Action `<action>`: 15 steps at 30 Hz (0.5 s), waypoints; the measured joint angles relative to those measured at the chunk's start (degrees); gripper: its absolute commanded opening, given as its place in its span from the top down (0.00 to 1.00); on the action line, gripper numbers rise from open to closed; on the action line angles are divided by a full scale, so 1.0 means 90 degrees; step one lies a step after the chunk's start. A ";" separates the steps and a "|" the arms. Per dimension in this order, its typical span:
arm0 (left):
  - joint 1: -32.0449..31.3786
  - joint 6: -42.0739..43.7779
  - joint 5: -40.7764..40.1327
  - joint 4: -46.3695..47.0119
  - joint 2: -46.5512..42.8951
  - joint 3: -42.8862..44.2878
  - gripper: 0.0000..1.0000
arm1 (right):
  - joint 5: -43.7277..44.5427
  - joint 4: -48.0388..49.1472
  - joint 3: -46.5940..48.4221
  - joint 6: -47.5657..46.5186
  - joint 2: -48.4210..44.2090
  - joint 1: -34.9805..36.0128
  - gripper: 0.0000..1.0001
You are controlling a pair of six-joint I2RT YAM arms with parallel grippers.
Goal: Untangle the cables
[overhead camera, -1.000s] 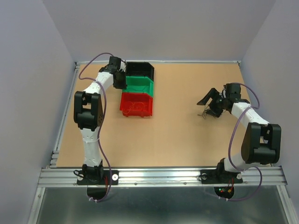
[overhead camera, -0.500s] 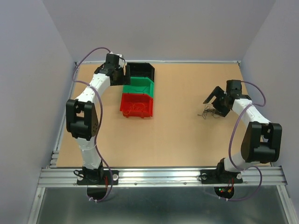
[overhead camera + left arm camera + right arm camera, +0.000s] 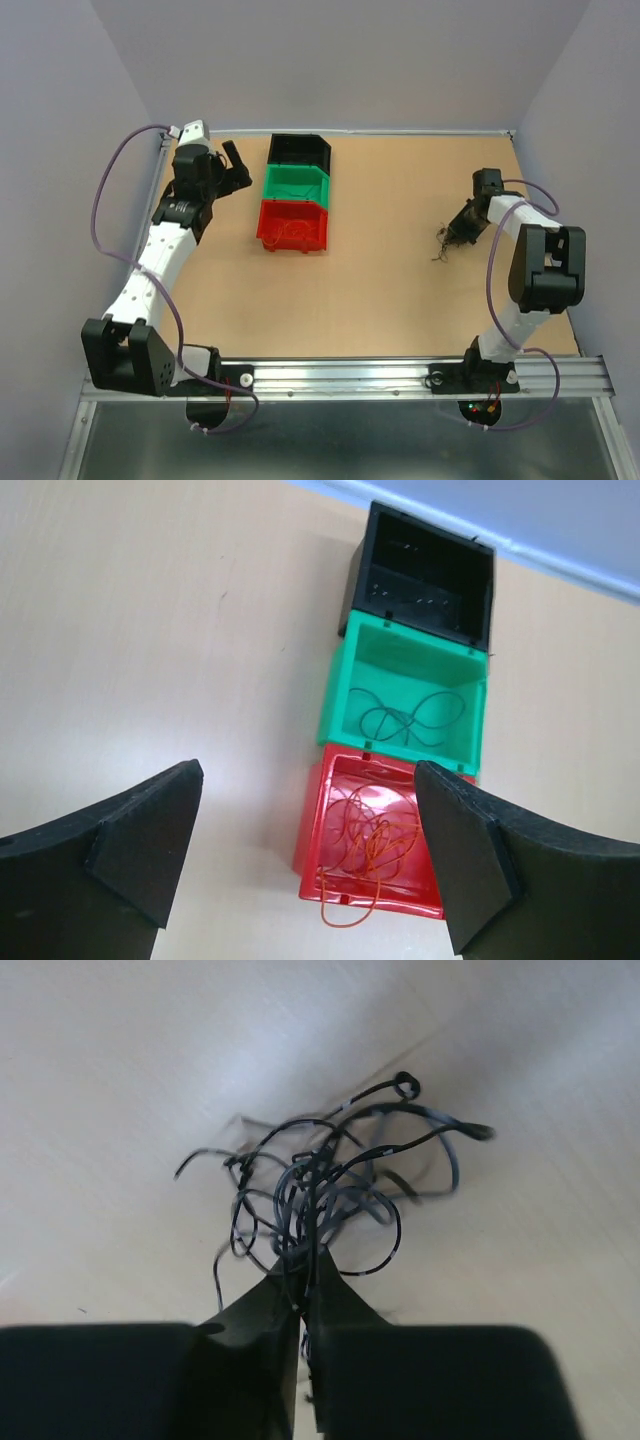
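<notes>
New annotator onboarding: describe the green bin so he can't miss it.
Left of centre on the table, three bins form a line. The green bin is the middle one, between the black bin and the red bin; only it holds a dark wire.

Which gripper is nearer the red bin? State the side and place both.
Left. The left gripper, open, sits just beyond and left of the red bin. The right gripper is far across the table to its right, pinching the black wires.
</notes>
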 measured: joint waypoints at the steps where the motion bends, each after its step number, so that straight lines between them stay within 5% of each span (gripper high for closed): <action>1: 0.0049 -0.0039 0.0104 0.0146 -0.0231 -0.0231 0.02 | -0.0087 -0.0039 0.0102 -0.0056 0.0087 0.0029 1.00; 6: -0.0124 -0.0002 0.0835 0.0651 -0.0585 -0.0566 0.03 | -0.0500 -0.0066 0.0559 -0.0216 0.0199 0.0469 1.00; 15: -0.1637 0.0311 0.2157 0.0957 0.0651 0.0262 0.03 | -0.1681 0.0051 0.0631 -0.0629 -0.0988 0.1938 0.99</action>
